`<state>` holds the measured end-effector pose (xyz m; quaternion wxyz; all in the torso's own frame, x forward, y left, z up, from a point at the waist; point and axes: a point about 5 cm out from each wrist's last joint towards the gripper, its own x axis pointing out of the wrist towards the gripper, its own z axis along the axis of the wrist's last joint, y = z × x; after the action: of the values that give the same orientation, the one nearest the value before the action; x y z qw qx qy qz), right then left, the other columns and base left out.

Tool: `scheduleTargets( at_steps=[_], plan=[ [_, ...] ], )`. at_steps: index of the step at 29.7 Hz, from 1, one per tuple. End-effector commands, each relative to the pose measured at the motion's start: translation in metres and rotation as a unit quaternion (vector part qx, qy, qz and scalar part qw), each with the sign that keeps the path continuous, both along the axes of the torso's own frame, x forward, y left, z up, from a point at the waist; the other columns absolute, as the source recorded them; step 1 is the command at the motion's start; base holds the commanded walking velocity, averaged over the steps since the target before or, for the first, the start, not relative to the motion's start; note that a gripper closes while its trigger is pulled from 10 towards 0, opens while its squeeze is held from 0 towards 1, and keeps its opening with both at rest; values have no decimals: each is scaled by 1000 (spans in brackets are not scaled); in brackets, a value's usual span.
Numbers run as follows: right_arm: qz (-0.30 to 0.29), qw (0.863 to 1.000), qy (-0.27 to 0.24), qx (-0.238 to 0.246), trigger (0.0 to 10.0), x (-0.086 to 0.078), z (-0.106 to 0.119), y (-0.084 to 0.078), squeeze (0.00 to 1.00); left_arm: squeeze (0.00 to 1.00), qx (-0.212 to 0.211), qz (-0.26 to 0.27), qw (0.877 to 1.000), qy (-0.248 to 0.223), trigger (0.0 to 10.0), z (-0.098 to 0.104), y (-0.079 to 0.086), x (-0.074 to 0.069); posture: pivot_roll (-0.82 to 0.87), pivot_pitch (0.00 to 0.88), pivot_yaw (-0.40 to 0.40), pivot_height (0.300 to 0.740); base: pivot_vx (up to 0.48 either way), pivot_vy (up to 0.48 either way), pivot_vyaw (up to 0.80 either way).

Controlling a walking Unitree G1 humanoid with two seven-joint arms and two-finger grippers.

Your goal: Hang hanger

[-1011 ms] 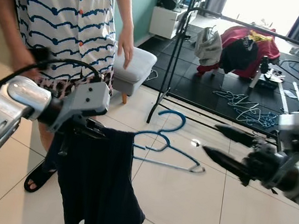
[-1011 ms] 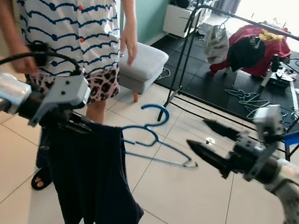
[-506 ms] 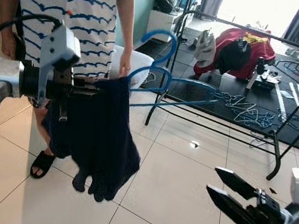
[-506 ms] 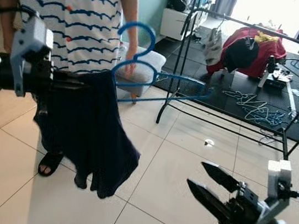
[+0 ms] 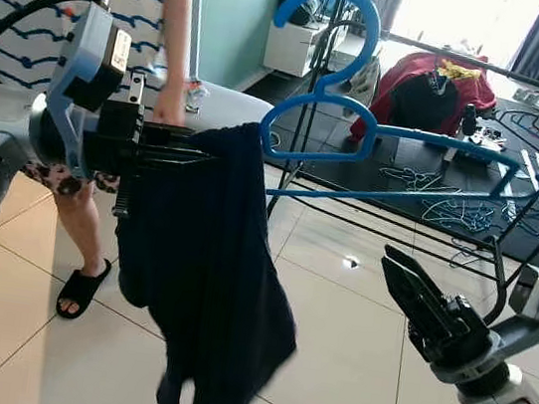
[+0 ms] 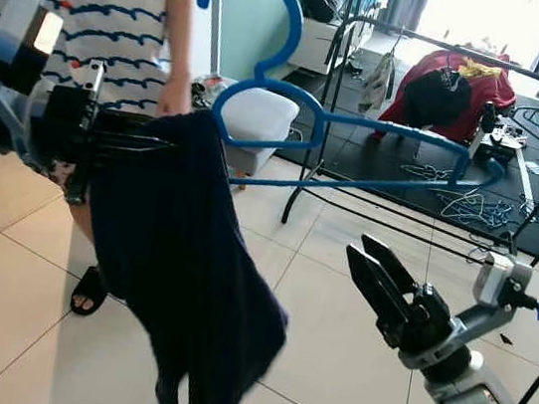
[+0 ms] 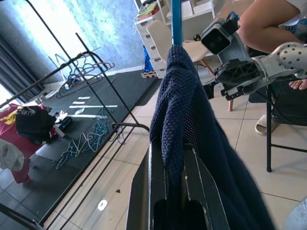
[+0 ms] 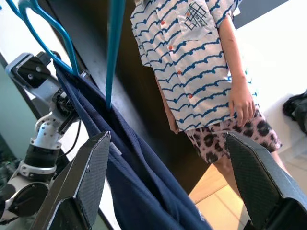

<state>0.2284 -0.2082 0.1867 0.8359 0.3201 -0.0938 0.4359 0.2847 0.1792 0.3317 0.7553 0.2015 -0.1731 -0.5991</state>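
My two head cameras look forward and down across the tiled floor (image 5: 329,351), side by side and set slightly apart; both take in the dark garment (image 5: 204,273), the blue hanger (image 5: 378,142) and the black rack (image 6: 442,45) beyond. My left wrist camera looks close along my left fingers (image 7: 201,191) at the garment between them. My right wrist camera looks between my spread right fingers (image 8: 91,167) toward the same garment and a person (image 8: 196,62).

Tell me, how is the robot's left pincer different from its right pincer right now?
The left pincer is shut on the dark navy knitted garment that hangs from the blue plastic hanger; the right pincer is open and holds nothing. The left pincer is raised up high; the right pincer sits lower, under the hanger's bar. Both have two long black fingers.
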Motion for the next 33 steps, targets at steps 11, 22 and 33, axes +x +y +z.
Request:
scheduleTargets(
  at_steps=[11, 22, 33],
  plan=[
    [89, 996, -20, -22, 10000, 17, 5, 40, 0, 0, -8, -87, 996, -25, 10000, 12, -28, -15, 29, 0, -45, 740, 0, 0, 0],
    [105, 991, -26, -82, 10000, 29, 4, 55, 0, 0, -7, -110, 993, -30, 10000, 19, -41, -27, 32, 0, -39, 740, 0, 0, 0],
    [120, 987, -33, -100, 10000, 34, 3, 67, 0, 0, -10, -123, 992, -29, 10000, 24, -49, -36, 35, 0, -37, 740, 0, 0, 0]
  ],
)
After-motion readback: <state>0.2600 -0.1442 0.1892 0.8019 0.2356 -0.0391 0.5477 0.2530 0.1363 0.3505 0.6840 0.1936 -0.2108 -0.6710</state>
